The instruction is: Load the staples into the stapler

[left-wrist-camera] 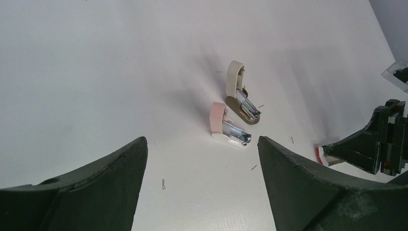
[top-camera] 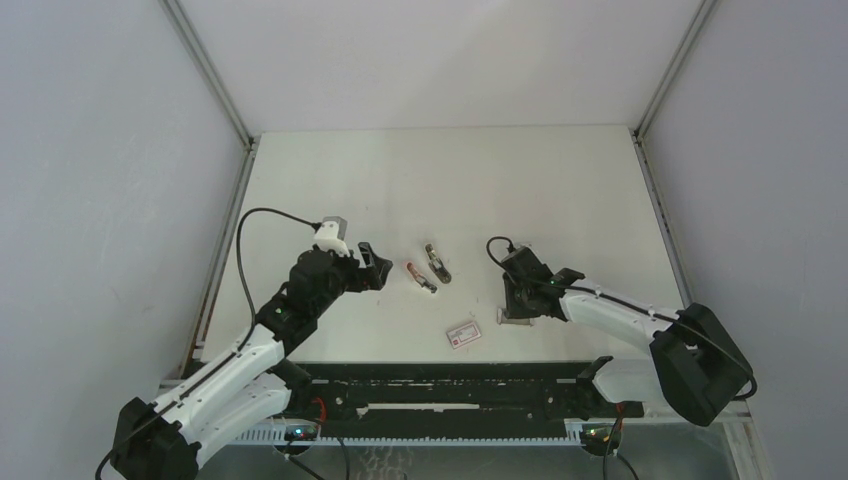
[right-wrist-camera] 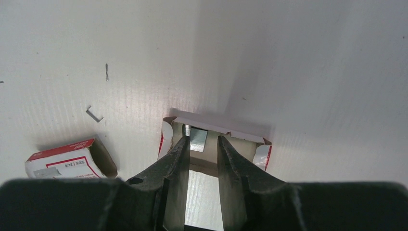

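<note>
Right wrist: open box tray holds staples, right claw astride

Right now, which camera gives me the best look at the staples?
Right wrist: the staples lie silvery in the open staple box, at the fingertips of the right gripper. In top external that gripper covers them. In left wrist the gripper sits at the right edge, with the staples unseen.
</note>
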